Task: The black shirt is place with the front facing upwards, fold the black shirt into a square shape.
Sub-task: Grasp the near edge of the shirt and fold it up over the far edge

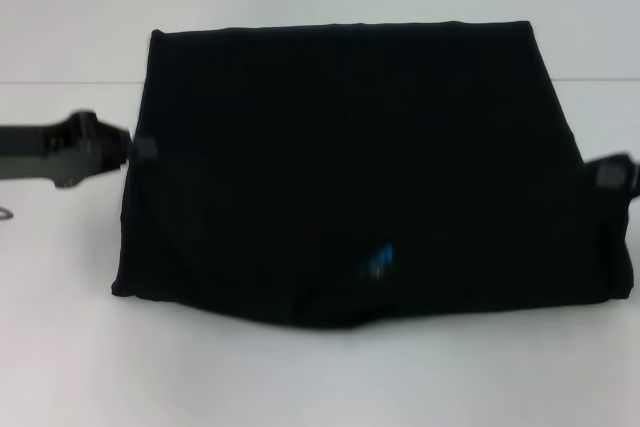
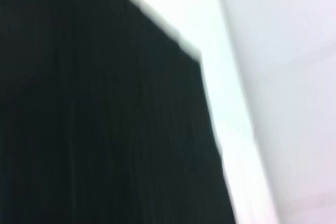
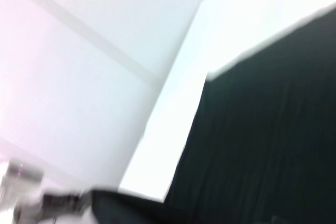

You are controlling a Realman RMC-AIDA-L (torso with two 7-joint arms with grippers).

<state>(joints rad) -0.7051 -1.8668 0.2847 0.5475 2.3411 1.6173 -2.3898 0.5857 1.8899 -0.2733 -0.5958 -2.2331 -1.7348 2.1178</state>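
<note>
Black gripper, left (image 1: 140, 150): seen at the left edge of the shirt in the head view, reaching in from the left side at mid-height; whether its fingers are open or closed on the cloth cannot be told.
Black shirt (image 1: 350, 167): spread wide above the middle of the white tabletop (image 1: 320, 377), plain black side shown, a small blue label (image 1: 378, 261) visible near its lower middle; the upper edge is straight and the sides slant outward toward the lower edge. It is lifted off the tabletop.
Left wrist view: filled mostly by dark cloth (image 2: 100, 114), a straight edge running beside the white surface.
Right wrist view: dark cloth (image 3: 262, 145) seen against the white tabletop.
Right gripper (image 1: 612, 175): seen at the right edge of the shirt, partly hidden by the cloth; its fingers are closed on the cloth.
</note>
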